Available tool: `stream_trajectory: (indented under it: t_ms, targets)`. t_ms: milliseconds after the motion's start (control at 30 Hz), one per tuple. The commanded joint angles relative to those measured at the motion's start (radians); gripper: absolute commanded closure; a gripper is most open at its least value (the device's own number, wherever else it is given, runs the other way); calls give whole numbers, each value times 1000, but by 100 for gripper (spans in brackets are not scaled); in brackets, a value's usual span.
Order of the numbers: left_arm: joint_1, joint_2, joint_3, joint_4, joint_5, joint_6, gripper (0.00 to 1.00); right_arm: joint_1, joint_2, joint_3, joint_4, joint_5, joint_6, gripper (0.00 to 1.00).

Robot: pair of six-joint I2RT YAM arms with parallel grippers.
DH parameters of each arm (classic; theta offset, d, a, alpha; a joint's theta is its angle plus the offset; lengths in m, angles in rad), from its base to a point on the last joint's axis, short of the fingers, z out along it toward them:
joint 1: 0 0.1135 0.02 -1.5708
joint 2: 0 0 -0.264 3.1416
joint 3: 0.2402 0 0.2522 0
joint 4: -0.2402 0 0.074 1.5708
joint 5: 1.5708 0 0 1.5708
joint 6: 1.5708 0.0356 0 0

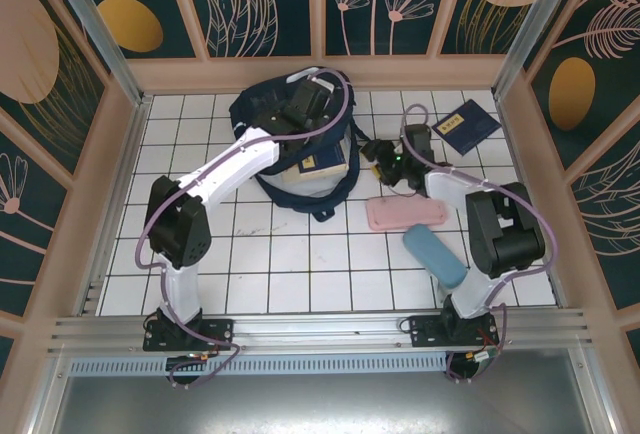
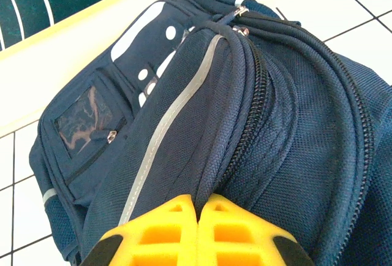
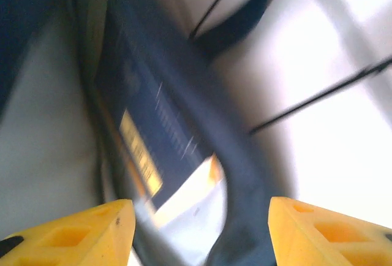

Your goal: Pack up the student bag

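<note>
Top external: the student bag lies on the white-tiled worktop at about 12 o'clock from the arm bases, a little left of centre. The left pincer rests on its far top edge. The right pincer sits just beside the bag's right flank, so the bag lies at 9 o'clock from it. A navy booklet shows in the bag's mouth. A second booklet lies at 2 o'clock, well apart. A pink case and a blue case lie at 5 o'clock from the bag, nearer the right arm.

Left wrist: the left pincer is clenched, its yellow fingers pressed together on what looks like a ridge of the student bag.

Right wrist, blurred: the right pincer is released, its jaws wide with nothing between them. The booklet lies ahead, its long axis running 11 to 5 o'clock.
</note>
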Motion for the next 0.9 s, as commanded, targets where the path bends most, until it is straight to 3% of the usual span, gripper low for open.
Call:
stream_trajectory:
  t_ms: [0, 167, 467, 700, 733, 867]
  targets:
    - [7, -108, -59, 102, -46, -11, 100, -96, -43, 111, -216, 229, -173, 39]
    - [8, -162, -155, 109, -19, -14, 100, -225, 99, 281, -327, 355, -267, 38]
    - [7, -215, -273, 98, 12, -53, 100, -333, 544, 852, -566, 464, -352, 37]
    - [8, -282, -369, 138, 146, -108, 100, -371, 706, 996, -557, 387, -378, 36]
    - [8, -283, -371, 139, 155, -115, 97, -370, 713, 994, -564, 382, -378, 36]
    - [8, -276, -367, 139, 181, -140, 69, -354, 683, 880, -556, 308, -388, 38]
